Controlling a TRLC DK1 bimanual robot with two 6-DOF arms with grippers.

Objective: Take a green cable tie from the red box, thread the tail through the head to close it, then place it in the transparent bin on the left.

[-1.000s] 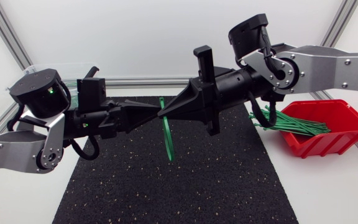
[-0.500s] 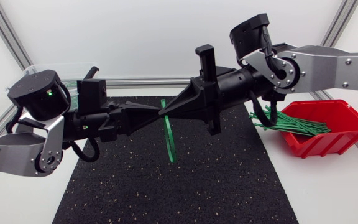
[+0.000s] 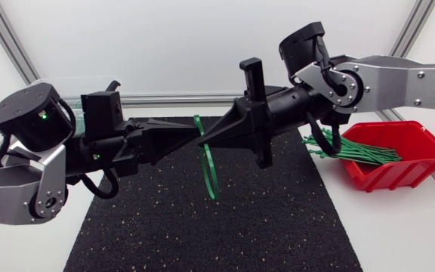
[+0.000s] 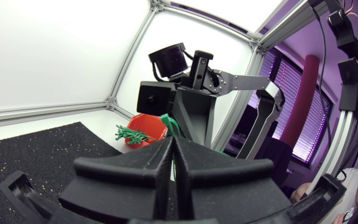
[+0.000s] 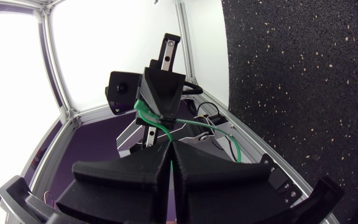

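Above the middle of the black mat [image 3: 202,234] my two grippers meet tip to tip. The left gripper [image 3: 196,139] and the right gripper [image 3: 207,137] are both shut on one green cable tie [image 3: 208,168]. The tie hangs down from the fingertips in a narrow curve, clear of the mat. In the left wrist view the tie [image 4: 169,122] runs from my left gripper [image 4: 173,142] up to the right one facing it. In the right wrist view the tie [image 5: 160,127] spans from my right gripper [image 5: 169,147] to the left one ahead. The red box [image 3: 399,162] holds several green ties [image 3: 357,151].
The transparent bin [image 3: 72,85] stands at the back left, largely hidden behind my left arm. The red box sits off the mat at the right, under my right arm's elbow. Aluminium frame posts border the table's back corners.
My left arm's wrist has drawn back to the left and risen a little. The meeting point of the grippers has barely shifted, and the tie's hanging end swings slightly lower and to the right.
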